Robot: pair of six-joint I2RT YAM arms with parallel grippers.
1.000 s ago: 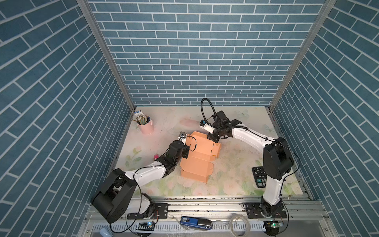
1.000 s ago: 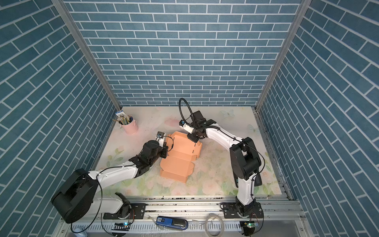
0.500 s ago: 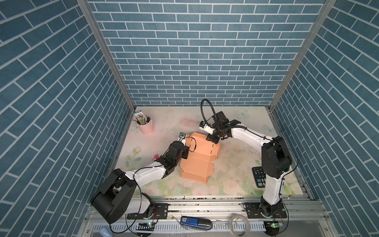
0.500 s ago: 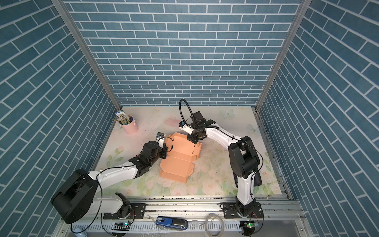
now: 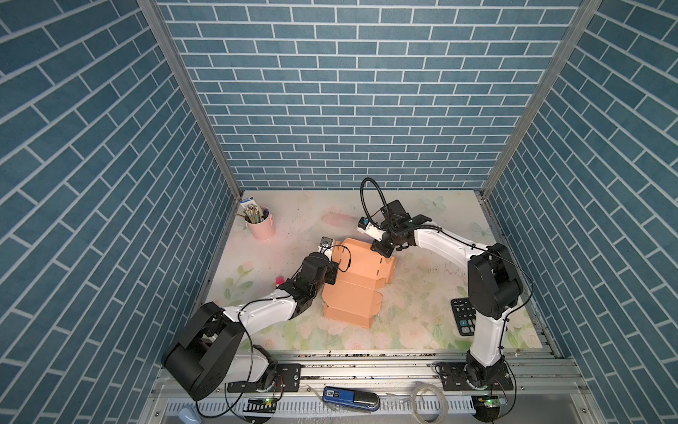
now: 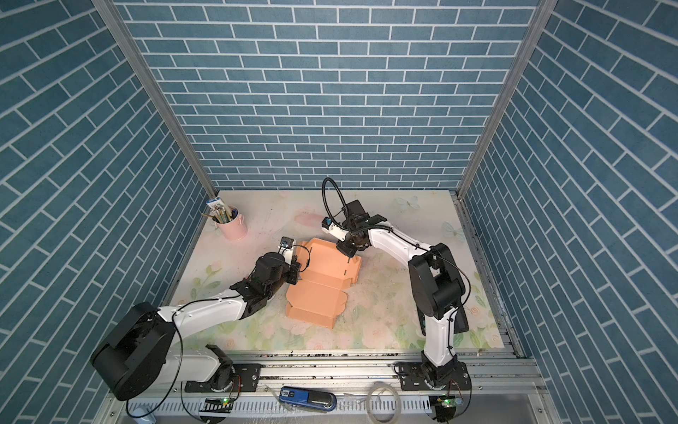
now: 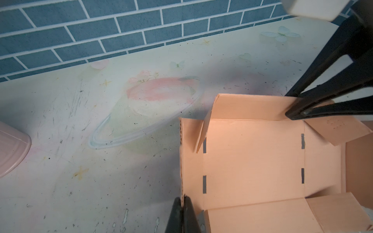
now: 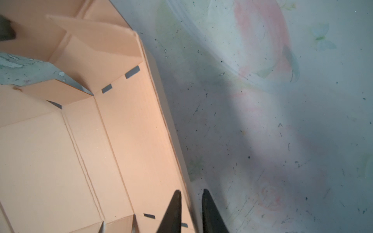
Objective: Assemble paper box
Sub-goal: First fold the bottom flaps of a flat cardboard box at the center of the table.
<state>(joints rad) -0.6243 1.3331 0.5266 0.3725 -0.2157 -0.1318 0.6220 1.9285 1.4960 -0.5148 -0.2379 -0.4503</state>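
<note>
While both top views take in the whole floral table [image 5: 422,330], only the wrist cameras show how the grippers meet the card. The paper box [image 5: 354,290] lies mid-table between the arms, half folded: a tray with raised walls at the far end, and flatter panels running toward the front rail. The left gripper [image 7: 182,198] is clamped tight on the edge of the tray's side wall, which is plain in the left wrist view; from above, its fingertips are too small to make out. The right gripper [image 8: 190,201] stands astride the far wall near a corner, jaws narrow, one finger inside and one outside — whether they pinch the card I cannot tell. A black calculator [image 5: 463,316] lies beside the right arm's base, well apart from the box. A pink cup [image 5: 261,225] of pens stands near the far corner on the left arm's side — the left wrist view catches only an edge of it.
</note>
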